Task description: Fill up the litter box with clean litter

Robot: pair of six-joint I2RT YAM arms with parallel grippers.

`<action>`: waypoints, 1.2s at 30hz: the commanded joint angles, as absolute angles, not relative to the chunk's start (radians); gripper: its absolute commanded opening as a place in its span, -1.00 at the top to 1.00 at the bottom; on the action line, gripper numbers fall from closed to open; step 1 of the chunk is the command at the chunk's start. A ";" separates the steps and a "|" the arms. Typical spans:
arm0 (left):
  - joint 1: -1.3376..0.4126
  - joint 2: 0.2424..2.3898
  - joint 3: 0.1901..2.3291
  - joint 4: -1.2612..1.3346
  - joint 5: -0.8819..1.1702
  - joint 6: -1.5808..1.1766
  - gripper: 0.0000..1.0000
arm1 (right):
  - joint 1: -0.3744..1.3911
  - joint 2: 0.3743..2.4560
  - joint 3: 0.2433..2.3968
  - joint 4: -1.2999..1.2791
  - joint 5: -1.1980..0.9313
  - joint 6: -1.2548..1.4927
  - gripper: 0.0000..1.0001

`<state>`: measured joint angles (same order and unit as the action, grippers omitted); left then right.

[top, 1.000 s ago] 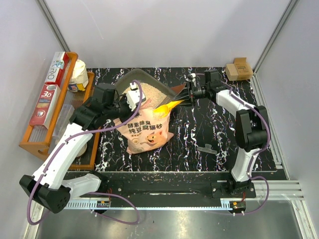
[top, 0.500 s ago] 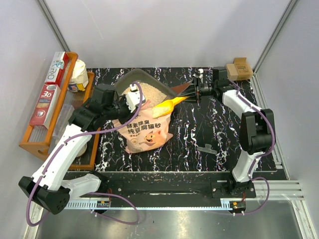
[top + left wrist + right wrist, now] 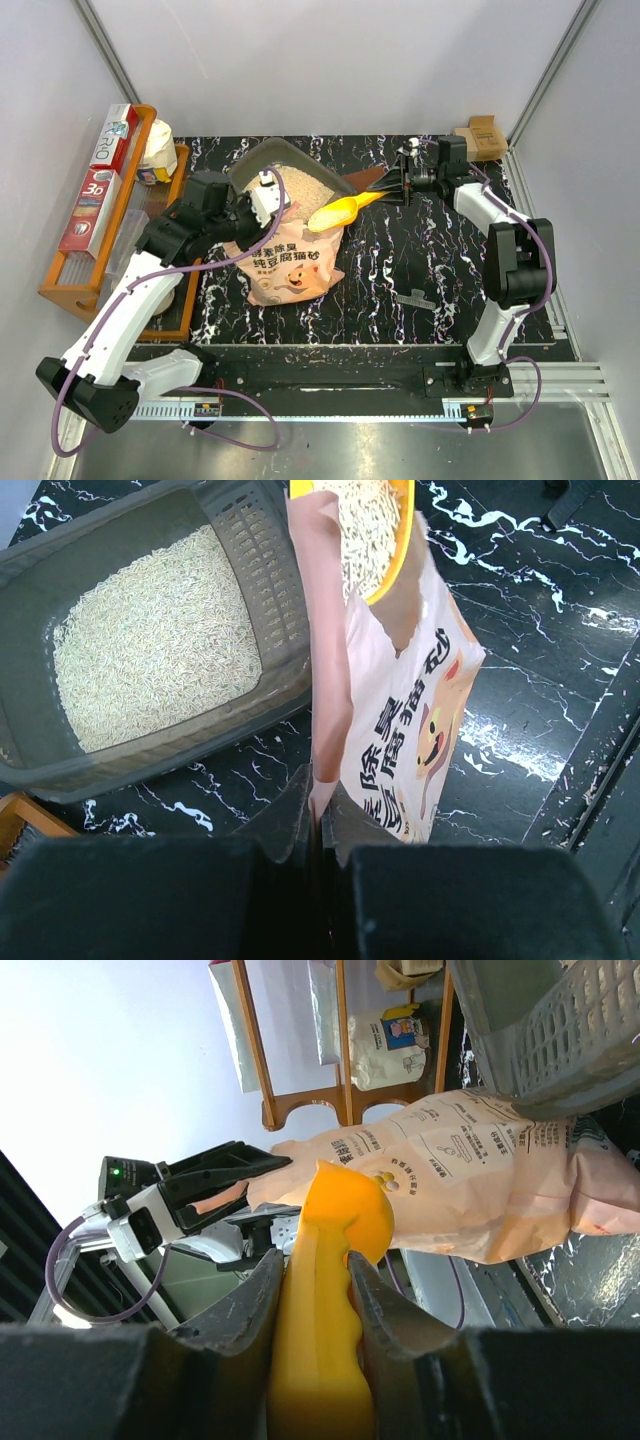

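The dark grey litter box (image 3: pixel 250 160) stands at the back of the table, partly filled with beige clean litter (image 3: pixel 300 186); both also show in the left wrist view, the box (image 3: pixel 60 775) and the litter (image 3: pixel 155 650). My left gripper (image 3: pixel 322 805) is shut on the top edge of the pink cat-printed bag (image 3: pixel 290 262), holding it open beside the box. My right gripper (image 3: pixel 312 1290) is shut on the handle of the yellow-orange scoop (image 3: pixel 340 209). The scoop bowl (image 3: pixel 365 520) holds litter and sits above the bag's mouth, just right of the box.
An orange wooden rack (image 3: pixel 95 260) with boxes and a white bag stands at the left. A brown cardboard box (image 3: pixel 478 138) sits at the back right corner. A small grey comb-like piece (image 3: pixel 414 297) lies on the marbled table right of the bag.
My right gripper has drawn back to the right and lifted the scoop out of the bag; the scoop bowl now sits higher and holds litter. The left arm has held still.
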<state>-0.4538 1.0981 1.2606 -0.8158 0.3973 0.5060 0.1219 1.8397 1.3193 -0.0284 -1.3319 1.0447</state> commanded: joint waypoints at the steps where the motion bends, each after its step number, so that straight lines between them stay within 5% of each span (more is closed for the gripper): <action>1: -0.442 1.026 1.281 -0.620 0.388 0.517 1.00 | 0.101 1.853 1.367 0.165 -1.382 1.155 1.00; 9: -0.439 1.031 1.276 -0.635 0.379 0.528 1.00 | 0.092 1.934 1.463 0.224 -1.344 1.210 1.00; 24: -0.439 1.034 1.288 -0.735 0.393 0.641 1.00 | 0.114 2.005 1.837 -0.372 -0.790 0.734 1.00; 36: -0.339 1.126 1.375 -0.799 0.437 0.630 1.00 | 0.239 2.161 2.087 -0.428 -0.545 0.576 1.00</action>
